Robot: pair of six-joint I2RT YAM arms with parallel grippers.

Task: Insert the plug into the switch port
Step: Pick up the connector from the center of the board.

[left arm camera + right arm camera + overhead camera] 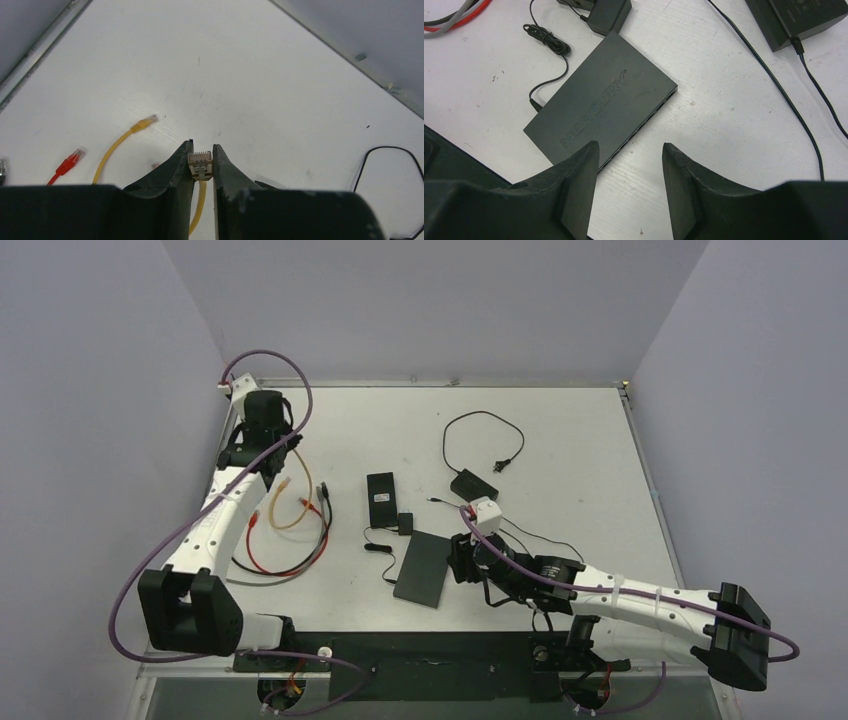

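My left gripper [203,145] is shut on the clear plug [201,164] of a yellow cable [199,205], which trails down between the fingers. The cable's other end [145,121] lies on the table to the left. From above, the left gripper [266,472] hangs over the cable pile at the left of the table. The switch [422,568] is a flat black box near the table's middle front. Its port side [651,117] faces right in the right wrist view. My right gripper [630,147] is open just beside the switch's [599,105] near corner, holding nothing.
Red [290,565], grey and yellow cables [292,502] coil at the left. A red plug [67,162] lies near the yellow one. Two black power adapters [381,496] [473,485] with thin leads sit behind the switch. One adapter [796,17] and its lead cross right of the right gripper.
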